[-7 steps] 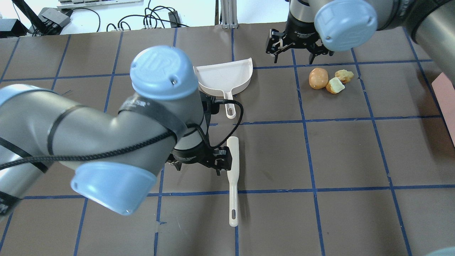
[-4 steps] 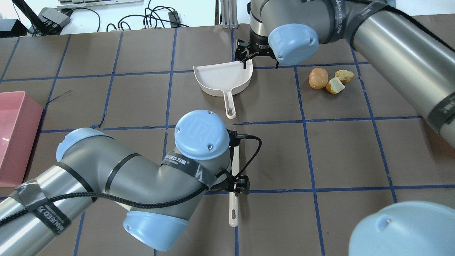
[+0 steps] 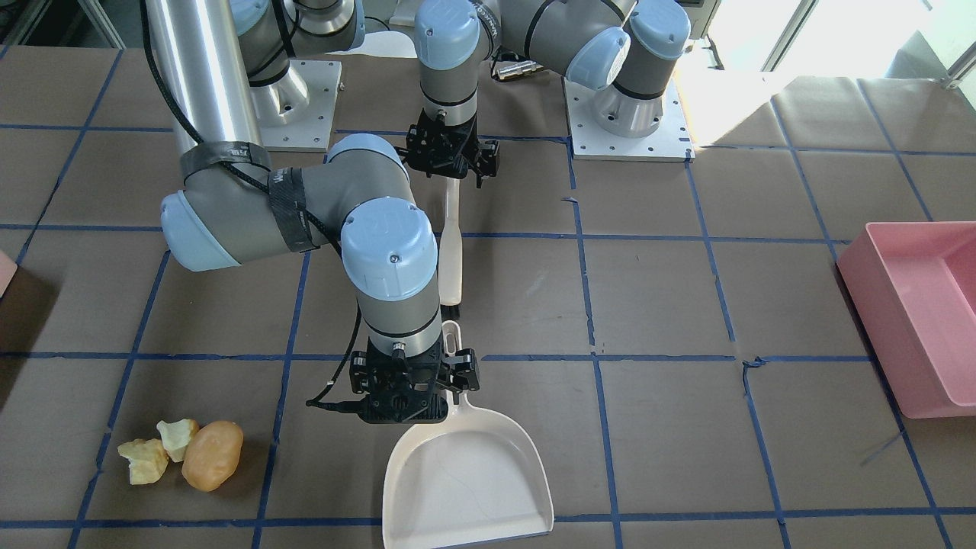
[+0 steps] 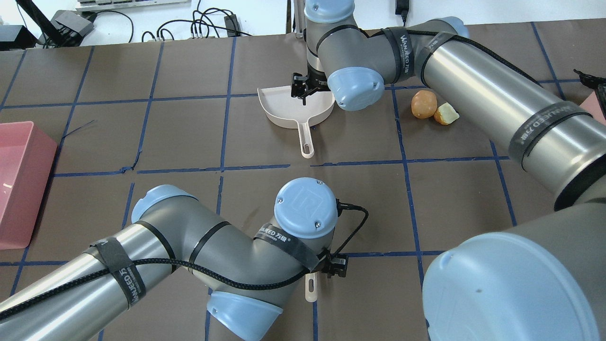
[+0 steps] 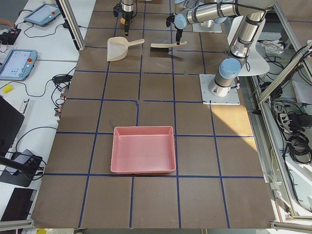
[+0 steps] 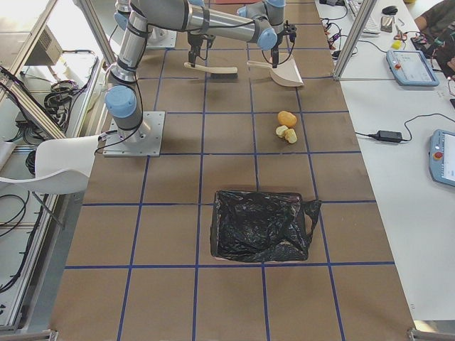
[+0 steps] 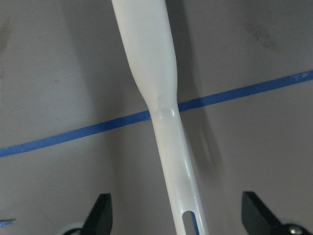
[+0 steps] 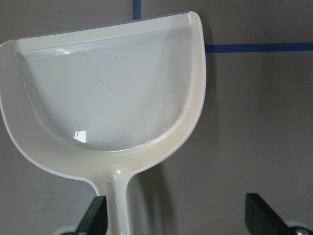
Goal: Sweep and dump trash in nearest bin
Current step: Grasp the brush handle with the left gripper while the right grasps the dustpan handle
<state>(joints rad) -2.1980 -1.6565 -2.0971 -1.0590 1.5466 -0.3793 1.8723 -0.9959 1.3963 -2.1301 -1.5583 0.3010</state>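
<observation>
The white dustpan point(image 4: 296, 106) lies on the table, handle toward the robot. My right gripper point(image 8: 178, 223) hovers over it, open and empty; the pan's handle point(image 8: 115, 196) starts near one finger. The white brush point(image 3: 451, 252) lies nearer the robot. My left gripper point(image 7: 178, 218) is open, its fingers either side of the brush handle point(image 7: 168, 147), apart from it. The trash, an orange lump point(image 4: 423, 103) and pale pieces point(image 4: 446, 113), lies right of the dustpan. Only a peach-pink corner of the bin point(image 4: 595, 102) shows at the right edge.
A large bright pink tub point(image 4: 19, 180) stands at the table's left side. In the exterior right view a black bag point(image 6: 259, 226) covers a box on the robot's right. The left arm hides most of the brush from overhead.
My right gripper moved left from beside the trash to above the dustpan. My left gripper moved along the brush toward the handle's near end. Both stayed open.
</observation>
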